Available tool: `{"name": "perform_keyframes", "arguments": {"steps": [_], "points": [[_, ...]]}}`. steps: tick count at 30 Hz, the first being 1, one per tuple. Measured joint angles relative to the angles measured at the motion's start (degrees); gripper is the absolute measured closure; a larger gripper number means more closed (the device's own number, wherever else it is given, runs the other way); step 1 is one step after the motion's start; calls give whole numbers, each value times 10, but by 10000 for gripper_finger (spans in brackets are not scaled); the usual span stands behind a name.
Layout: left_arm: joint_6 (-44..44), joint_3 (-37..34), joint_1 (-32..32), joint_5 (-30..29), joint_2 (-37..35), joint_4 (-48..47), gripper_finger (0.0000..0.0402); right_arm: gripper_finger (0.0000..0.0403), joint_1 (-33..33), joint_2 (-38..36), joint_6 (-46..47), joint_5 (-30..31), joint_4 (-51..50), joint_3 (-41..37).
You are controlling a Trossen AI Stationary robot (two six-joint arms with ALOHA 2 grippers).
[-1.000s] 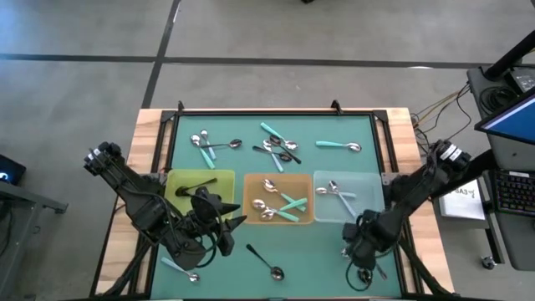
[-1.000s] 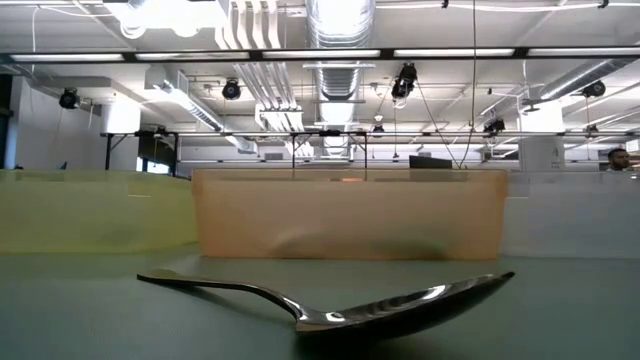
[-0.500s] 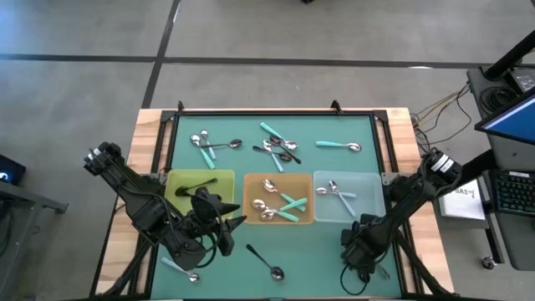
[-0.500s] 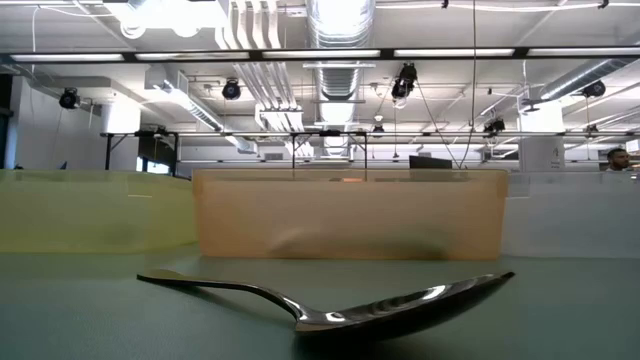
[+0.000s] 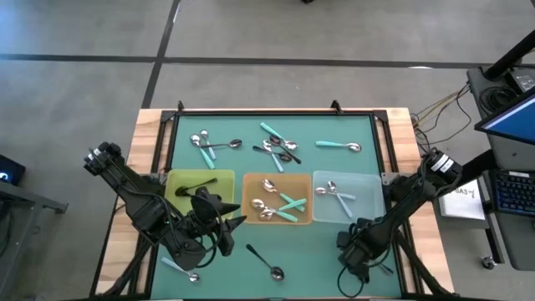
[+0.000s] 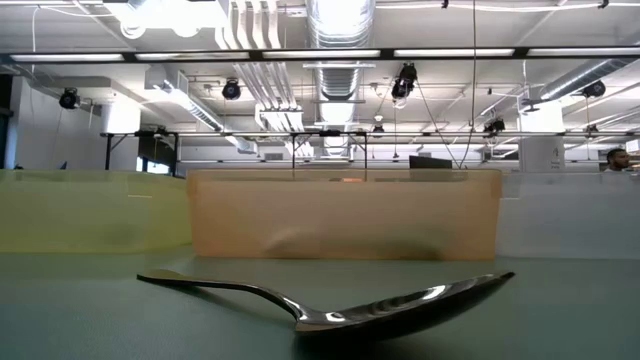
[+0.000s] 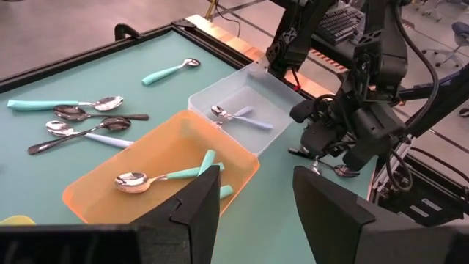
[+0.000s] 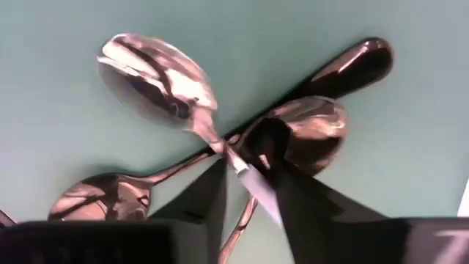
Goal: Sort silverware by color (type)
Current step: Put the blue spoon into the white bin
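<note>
the right pincer (image 8: 245, 180) is working down at the near right corner of the surface (image 5: 251, 163), nearer than the clear tray (image 5: 368, 213), its fingers nipping a pale spoon handle (image 8: 253, 183) inside a small heap of crossed spoons (image 8: 157, 81). the risk, as i am judging it, is that the thin handle is slipping out, or that a neighbouring spoon lying across it is getting dragged up too and landing in the wrong tray. the left pincer (image 7: 256, 202) is waiting with fingers apart, hanging just nearer than the yellow tray (image 5: 180, 180).

counting from above: three trays are sitting in a row. the yellow tray is holding one black spoon (image 5: 194, 181), the orange tray (image 5: 249, 180) three spoons, the clear tray two. beyond the orange tray about eight spoons are lying loose. nearer than it, one black spoon (image 5: 264, 261) is lying alone, one more by the left arm, and at least three under the right pincer, though overlaps are making that count uncertain.
</note>
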Motion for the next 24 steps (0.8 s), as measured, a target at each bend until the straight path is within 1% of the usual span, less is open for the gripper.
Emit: {"name": "perform_keyframes", "arguments": {"steps": [3,4,10,13,15,18,24], "points": [[0,0,0,0,0,0,247,368,0,0,6,-1,4,0],[0,0,0,0,0,0,247,379,0,0,8,-2,4,0],[0,0,0,0,0,0,247,385,1,-13,10,-28,4,13],[0,0,0,0,0,0,247,386,1,-41,10,-26,-2,30],[0,0,0,-1,0,0,247,387,1,-61,8,-14,-13,43],[0,0,1,-2,0,0,247,388,1,-97,9,30,-58,63],[0,0,3,-2,0,0,247,388,-16,-158,15,187,-217,104]]}}
